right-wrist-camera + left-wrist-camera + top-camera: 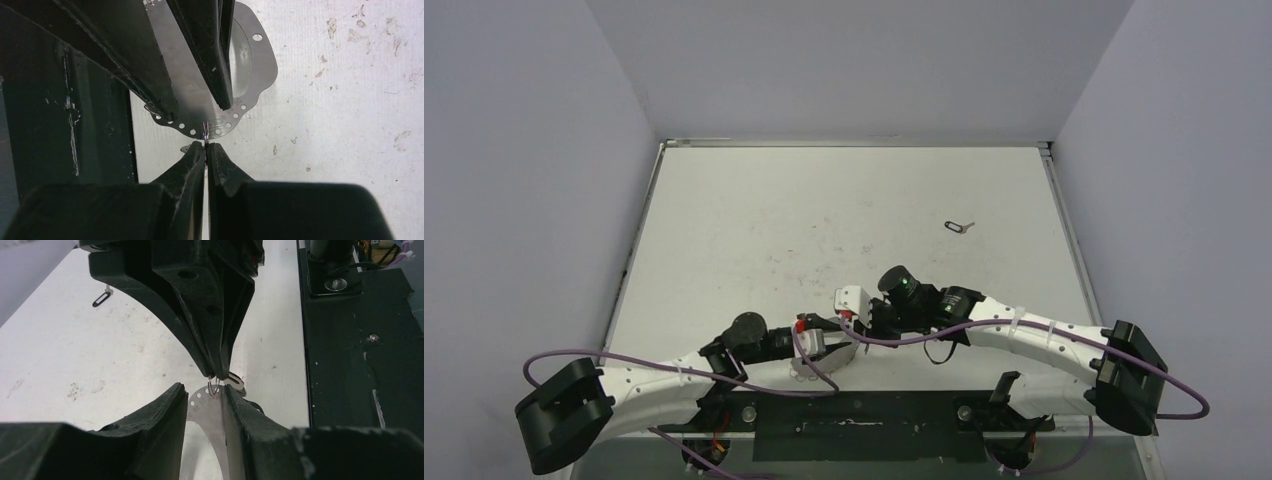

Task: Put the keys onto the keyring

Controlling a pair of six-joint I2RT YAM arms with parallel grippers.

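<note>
Here the right gripper is pinched tight on a small ring, and its fingertips hide the ring's lower part. The ring is in the air, and a flat silvery plate with a holed edge lies on the worktop below; whether the ring passes through a hole is hard to tell. The left gripper holds nothing between its part-open fingers, which cover much of the plate. All this sits by the near edge of the worktop, about midway along, and from overhead the arms hide the ring. The key with its black loop lies alone, well apart, toward the right edge in the far half.
</note>
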